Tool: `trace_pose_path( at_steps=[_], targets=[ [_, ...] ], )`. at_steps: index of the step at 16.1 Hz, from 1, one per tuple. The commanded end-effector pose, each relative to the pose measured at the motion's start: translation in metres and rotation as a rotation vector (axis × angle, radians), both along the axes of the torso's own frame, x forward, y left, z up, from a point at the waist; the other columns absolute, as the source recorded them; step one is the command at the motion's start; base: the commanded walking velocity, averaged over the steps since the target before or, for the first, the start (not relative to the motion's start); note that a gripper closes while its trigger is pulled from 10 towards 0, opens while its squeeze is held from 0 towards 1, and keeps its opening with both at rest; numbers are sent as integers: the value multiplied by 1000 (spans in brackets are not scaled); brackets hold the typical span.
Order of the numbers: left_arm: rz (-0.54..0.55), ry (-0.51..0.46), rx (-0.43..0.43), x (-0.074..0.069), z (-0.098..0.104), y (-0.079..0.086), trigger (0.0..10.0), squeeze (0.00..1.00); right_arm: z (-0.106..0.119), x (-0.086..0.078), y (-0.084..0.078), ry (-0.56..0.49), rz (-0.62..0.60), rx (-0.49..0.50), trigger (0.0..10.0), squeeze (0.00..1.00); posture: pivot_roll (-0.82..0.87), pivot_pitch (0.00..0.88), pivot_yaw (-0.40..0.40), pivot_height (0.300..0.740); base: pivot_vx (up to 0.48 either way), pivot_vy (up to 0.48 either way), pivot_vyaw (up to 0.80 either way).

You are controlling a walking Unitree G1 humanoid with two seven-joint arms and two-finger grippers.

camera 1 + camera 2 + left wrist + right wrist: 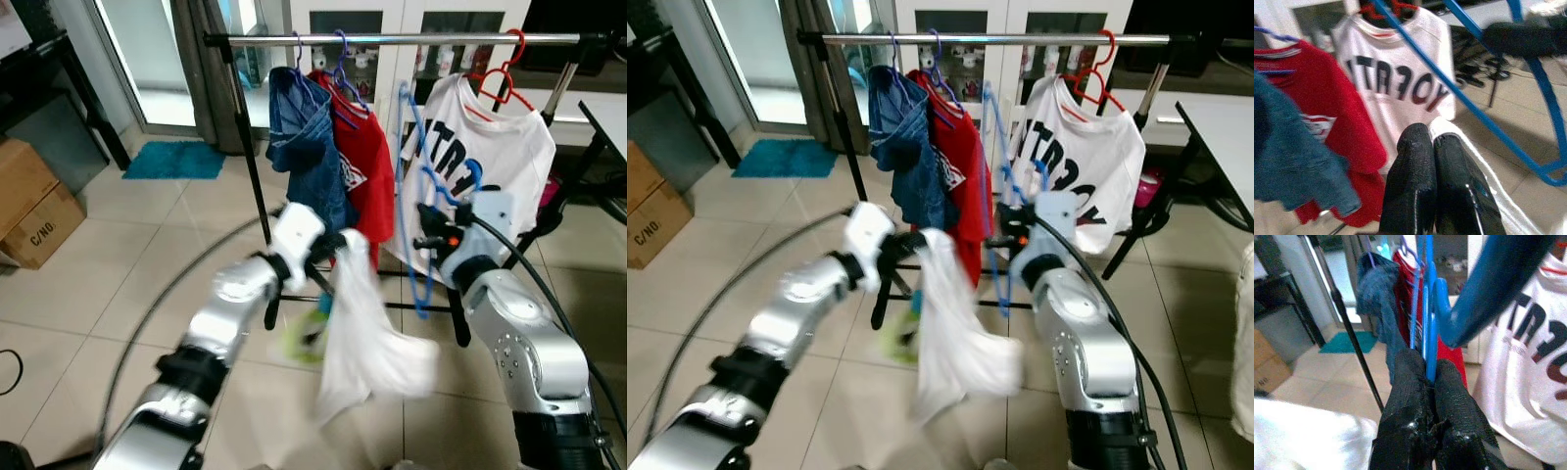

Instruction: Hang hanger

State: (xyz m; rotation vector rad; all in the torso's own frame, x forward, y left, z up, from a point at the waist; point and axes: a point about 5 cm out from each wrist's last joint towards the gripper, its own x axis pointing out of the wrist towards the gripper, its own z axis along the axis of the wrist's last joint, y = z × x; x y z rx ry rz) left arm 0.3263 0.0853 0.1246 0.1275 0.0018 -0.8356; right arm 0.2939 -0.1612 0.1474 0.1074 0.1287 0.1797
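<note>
White garment (364,338) hangs nearest, pinched at its top edge by left end effector (331,257), fingers (1437,188) pressed together on the cloth. Right end effector (431,238) pinches blue hanger (411,211), fingers (1427,396) closed on its wire, held up in front of the rack, below the rail (392,39), not hooked. On the rail: denim piece (304,147), red shirt (358,166), white printed tee (490,157) on red hanger (502,70). Cardboard box (34,201) on floor at left, closed, contents unseen.
</note>
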Motion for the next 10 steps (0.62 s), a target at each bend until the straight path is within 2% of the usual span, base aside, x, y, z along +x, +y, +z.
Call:
trace_pose_path(
  at_steps=[1, 3, 4, 6, 7, 8, 9, 10],
  targets=[
    [76, 3, -7, -1, 1, 17, 0, 0, -10, -4, -3, 36, -14, -14, 10000, 0, -198, 0, 60, 740, 0, 0, 0],
    [222, 29, -33, -7, -3, 42, 0, 0, -34, -25, -19, 115, -102, -50, 10000, 0, -190, 0, 55, 740, 0, 0, -600],
    [258, 43, -40, -10, -6, 49, 0, 0, -40, -31, -23, 131, -118, -59, 10000, 0, -191, 0, 56, 740, 0, 0, -800],
    [382, 96, -51, -21, -20, 68, 0, 0, -52, -56, -33, 164, -150, -108, 10000, 0, -200, 0, 57, 740, 0, 0, -800],
    [422, 115, -69, -25, -23, 72, 0, 0, -54, -64, -33, 176, -159, -100, 10000, 0, -201, 0, 55, 740, 0, 0, -800],
    [444, 121, -66, -30, -24, 73, 2745, 0, -56, -70, -30, 184, -166, -89, 10000, 0, -201, 0, 54, 740, 0, 0, -800],
    [462, 123, -61, -34, -25, 75, 10000, 0, -57, -73, -27, 187, -167, -89, 10000, 0, -202, 0, 53, 740, 0, 0, -800],
    [487, 142, -64, -38, -27, 74, 10000, 0, -58, -76, -23, 190, -165, -83, 10000, 0, -197, 0, 53, 740, 0, 0, -800]
  ],
)
